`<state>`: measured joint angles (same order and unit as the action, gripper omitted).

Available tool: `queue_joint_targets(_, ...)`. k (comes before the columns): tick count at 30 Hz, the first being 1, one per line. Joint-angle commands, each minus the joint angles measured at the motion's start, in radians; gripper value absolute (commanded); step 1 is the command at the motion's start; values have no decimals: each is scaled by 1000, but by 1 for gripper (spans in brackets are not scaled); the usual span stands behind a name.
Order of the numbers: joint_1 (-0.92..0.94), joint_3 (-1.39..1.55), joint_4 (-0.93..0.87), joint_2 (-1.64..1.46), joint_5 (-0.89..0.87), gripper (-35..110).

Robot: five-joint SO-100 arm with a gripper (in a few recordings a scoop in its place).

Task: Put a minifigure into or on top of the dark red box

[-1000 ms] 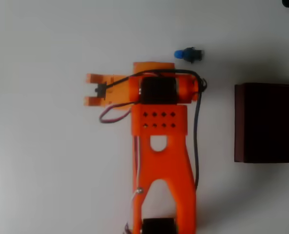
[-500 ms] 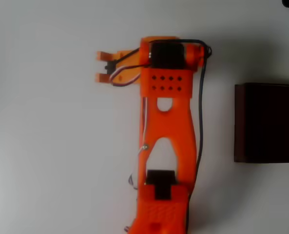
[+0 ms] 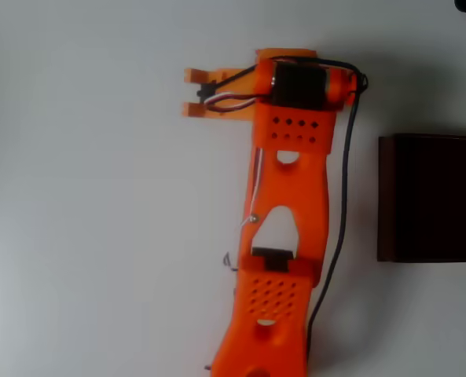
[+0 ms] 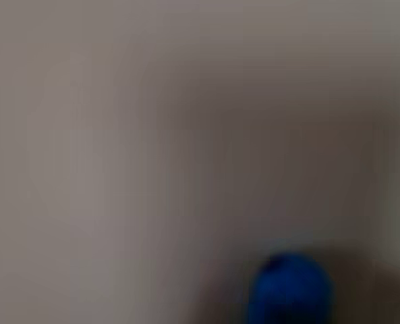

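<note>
Item one, the minifigure [image 4: 291,287]: in the wrist view we record a blurred bright blue blob at the bottom edge, right of centre; we take it for the figure's blue head, very close under the camera. In the overhead view the arm's wrist lies over the spot near the top of the table where the figure lay a second ago, so we judge it is beneath the wrist.

Item two, the gripper [image 3: 192,93]: orange, pointing down under the wrist in the overhead view, its two fingers spread with a clear gap. Over the last second the arm has stretched up the picture and drifted right, and the gripper has travelled with it.

Item three, the dark red box [image 3: 433,196]: at the right edge, well apart from the gripper, nothing on its visible top.

Assessment: we judge the reach is still under way. The open fingers are down under the wrist, about at the figure's likely place, but no grasp yet.

Item four, the white table [image 3: 99,236].
</note>
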<state>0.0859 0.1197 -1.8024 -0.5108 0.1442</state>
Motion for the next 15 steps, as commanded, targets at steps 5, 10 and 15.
queue_joint_targets(5,38,-40,-21,-2,48,20)
queue_joint_targets(10,28,-83,-21,37,51,20)
queue_joint_targets(15,23,-112,-21,63,57,20)
